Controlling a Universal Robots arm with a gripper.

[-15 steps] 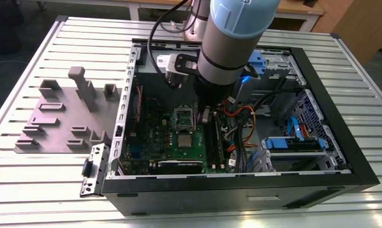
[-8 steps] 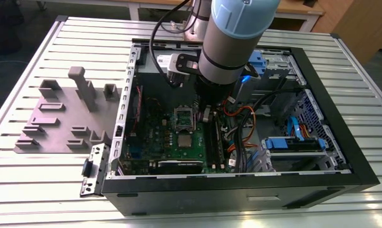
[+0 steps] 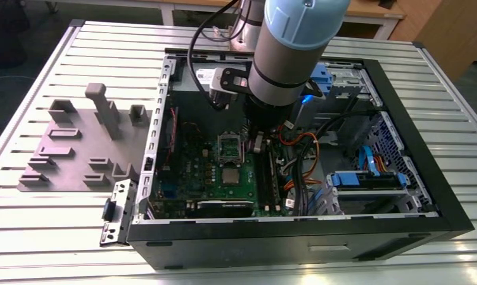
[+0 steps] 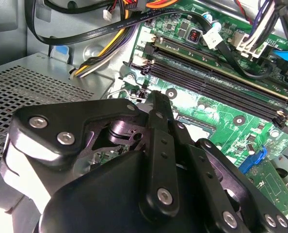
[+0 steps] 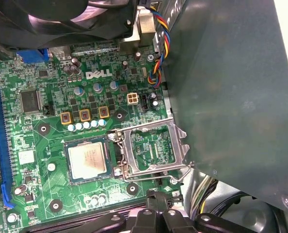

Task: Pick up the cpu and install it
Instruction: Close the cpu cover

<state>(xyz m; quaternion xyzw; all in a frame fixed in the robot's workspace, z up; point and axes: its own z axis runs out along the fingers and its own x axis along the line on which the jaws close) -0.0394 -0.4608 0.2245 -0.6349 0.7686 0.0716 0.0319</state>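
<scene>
The cpu (image 5: 87, 162) lies flat on the green board (image 5: 37, 145) just beside the flipped-open socket frame (image 5: 127, 153), the gripper (image 5: 159, 201) empty with fingers pressed together near that frame; seating well likely means level, square contact, no sideways nudge.

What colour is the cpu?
Pale silvery grey cpu, seen best in the first wrist view.

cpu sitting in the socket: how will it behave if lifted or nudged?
The cpu is a thin flat square with a metal top: probably stiff, light, no rolling. The smooth lid and low edges likely make it slippery to pinch. It lies inside the socket rim, so a sideways push would probably jam it.
</scene>
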